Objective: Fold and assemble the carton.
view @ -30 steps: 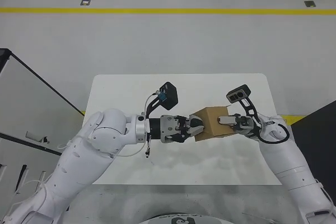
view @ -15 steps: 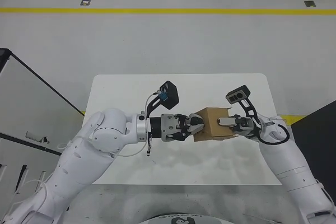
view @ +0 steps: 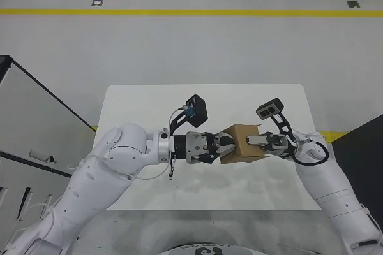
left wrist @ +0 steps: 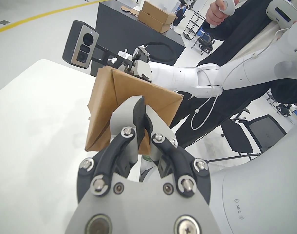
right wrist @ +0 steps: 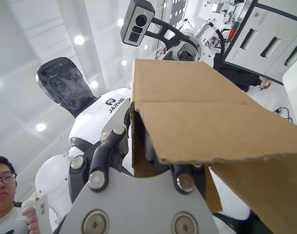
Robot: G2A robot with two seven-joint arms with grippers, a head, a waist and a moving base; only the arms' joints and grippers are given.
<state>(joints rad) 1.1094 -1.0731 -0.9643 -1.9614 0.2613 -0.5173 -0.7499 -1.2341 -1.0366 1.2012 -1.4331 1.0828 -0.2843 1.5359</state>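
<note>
Left gripper (view: 225,147) has nudged twd right gripper (view: 262,140). Carton (view: 242,137) is held up over mid table (view: 140,108), right gripper clamped on a wall, left gripper's shut fingers pushing at one end. Body squared; end flaps prob. still to close, approx. halfway.

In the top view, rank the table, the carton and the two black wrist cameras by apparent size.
Largest first: table, carton, then left wrist camera and right wrist camera, which look alike.

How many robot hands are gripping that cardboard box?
1. The left gripper only presses its shut fingertips into one end of the carton; the right gripper clamps a wall at the opposite end.
</note>
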